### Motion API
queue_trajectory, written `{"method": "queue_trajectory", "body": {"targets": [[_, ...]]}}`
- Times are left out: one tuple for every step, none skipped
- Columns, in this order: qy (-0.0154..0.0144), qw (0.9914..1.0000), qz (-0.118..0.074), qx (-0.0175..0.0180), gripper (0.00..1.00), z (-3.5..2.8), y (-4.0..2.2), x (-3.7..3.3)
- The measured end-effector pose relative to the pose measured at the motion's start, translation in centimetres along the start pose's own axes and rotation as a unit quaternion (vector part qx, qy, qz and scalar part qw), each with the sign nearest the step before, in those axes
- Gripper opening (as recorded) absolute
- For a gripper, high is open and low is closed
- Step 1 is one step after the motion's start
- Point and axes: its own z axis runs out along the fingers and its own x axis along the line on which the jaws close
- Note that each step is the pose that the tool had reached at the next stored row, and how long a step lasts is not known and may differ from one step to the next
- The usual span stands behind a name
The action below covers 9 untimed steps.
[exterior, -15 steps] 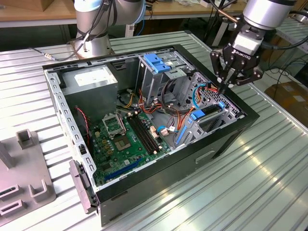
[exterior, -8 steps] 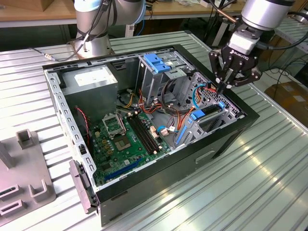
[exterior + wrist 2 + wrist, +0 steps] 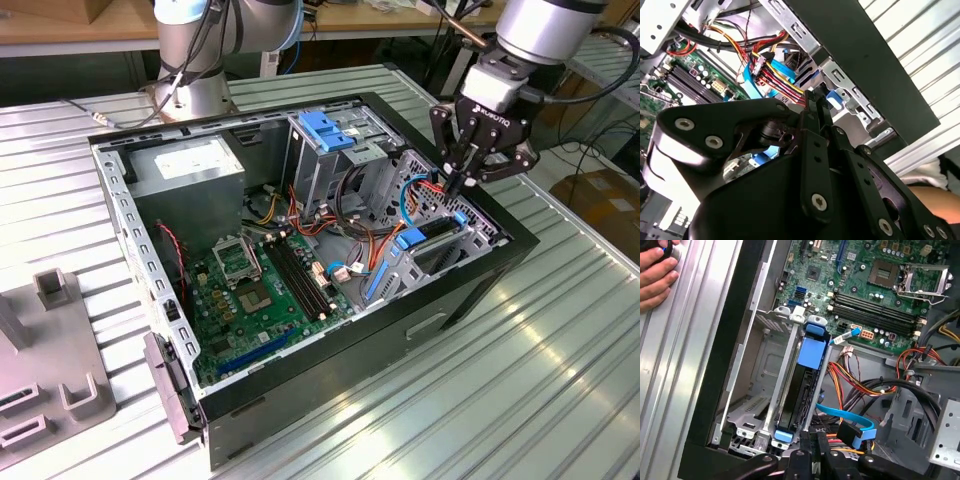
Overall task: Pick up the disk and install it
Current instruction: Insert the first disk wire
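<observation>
The disk (image 3: 438, 238) stands on edge in the metal bay at the case's side on the exterior view's right, with blue rails along it. In the first wrist view the disk (image 3: 796, 395) shows as a dark slab under a blue rail, between silver bay walls. My gripper (image 3: 457, 185) hangs just above the disk's far end, by the red and orange cables. Its fingers are shut together with nothing between them in both wrist views, where the gripper (image 3: 812, 98) (image 3: 813, 439) points down at the bay's end.
The open black computer case (image 3: 470, 290) lies on a ribbed metal table. Inside are a green motherboard (image 3: 260, 290), a grey power-supply box (image 3: 185, 165), a drive cage with a blue handle (image 3: 325, 130) and cable bundles (image 3: 865, 385). A person's hand (image 3: 652, 275) rests beside the case.
</observation>
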Motion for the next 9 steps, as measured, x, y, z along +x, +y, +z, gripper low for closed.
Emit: {"method": "queue_trajectory", "body": {"targets": [[0.0,0.99993,0.012,-0.0005,0.16,0.02,0.0,0.0],[0.0,0.99982,0.019,-0.0008,0.16,0.03,0.0,0.0],[-0.0001,0.99972,0.024,-0.001,0.16,0.04,0.01,-0.01],[-0.0002,0.99966,0.026,-0.0011,0.16,0.06,0.08,-0.03],[-0.0002,0.99964,0.027,-0.0011,0.16,0.06,0.23,-0.07],[-0.0001,0.99963,0.027,-0.0012,0.16,0.04,0.4,-0.11],[-0.0001,0.99963,0.027,-0.0012,0.16,0.04,0.54,-0.16],[-0.0001,0.99962,0.028,-0.0011,0.16,0.04,0.76,-0.21],[-0.0001,0.99941,0.034,-0.0015,0.16,0.04,0.79,-0.22]]}}
